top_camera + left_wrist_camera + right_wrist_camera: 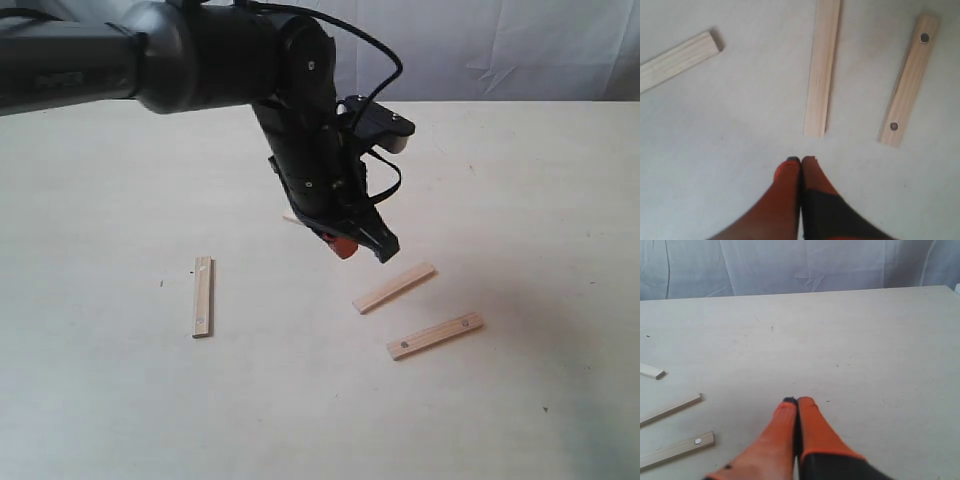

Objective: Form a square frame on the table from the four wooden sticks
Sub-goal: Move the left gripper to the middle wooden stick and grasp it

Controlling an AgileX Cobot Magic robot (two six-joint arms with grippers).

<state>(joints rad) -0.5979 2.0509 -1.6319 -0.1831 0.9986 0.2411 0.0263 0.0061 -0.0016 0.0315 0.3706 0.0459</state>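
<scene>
Four wooden sticks lie apart on the table (pixel 520 200), forming no square. One stick (pixel 203 297) lies alone at the left. A plain stick (pixel 394 288) and a holed stick (pixel 435 336) lie side by side right of centre. A sliver of the fourth stick (pixel 291 220) shows behind the left arm. My left gripper (pixel 362 246) hangs shut and empty well above the table, near the plain stick's end. In the left wrist view the left gripper (pixel 801 160) points at the plain stick (pixel 822 65), beside the holed stick (pixel 910 80). My right gripper (pixel 797 401) is shut and empty.
The left arm's black body (pixel 300 120) reaches in from the upper left and hides part of the table. A white curtain (pixel 800 265) hangs behind the table's far edge. In the right wrist view, stick ends (pixel 677 449) lie off to one side.
</scene>
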